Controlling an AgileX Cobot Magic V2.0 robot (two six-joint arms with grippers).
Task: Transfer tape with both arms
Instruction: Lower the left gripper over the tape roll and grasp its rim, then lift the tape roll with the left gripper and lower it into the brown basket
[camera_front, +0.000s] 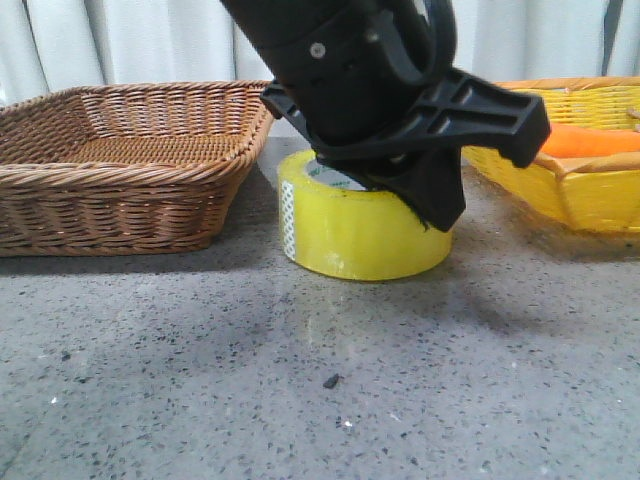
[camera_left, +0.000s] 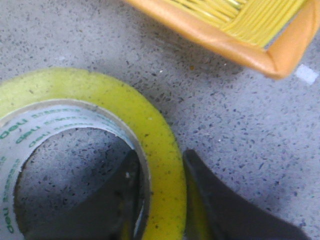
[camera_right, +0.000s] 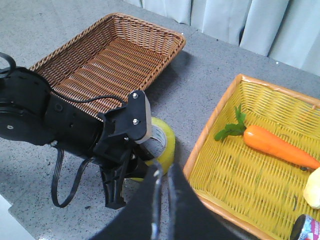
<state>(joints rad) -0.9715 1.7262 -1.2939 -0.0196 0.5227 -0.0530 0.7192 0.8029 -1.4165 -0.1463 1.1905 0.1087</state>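
The tape (camera_front: 360, 235), a wide yellow roll with a white core and green lettering, lies flat on the grey table between two baskets. My left gripper (camera_front: 400, 190) reaches down onto it from above. In the left wrist view (camera_left: 165, 200) one finger (camera_left: 120, 200) is inside the core and the other (camera_left: 220, 205) is outside, both pressed against the roll's wall (camera_left: 150, 130). My right gripper (camera_right: 164, 175) is shut and empty, raised above the table near the tape (camera_right: 167, 142) and the yellow basket's edge.
A brown wicker basket (camera_front: 110, 170) stands left of the tape. A yellow basket (camera_front: 580, 190) stands close on its right, holding an orange carrot (camera_right: 275, 145), a pale item (camera_right: 314, 187) and a can (camera_right: 307, 230). White curtains hang behind.
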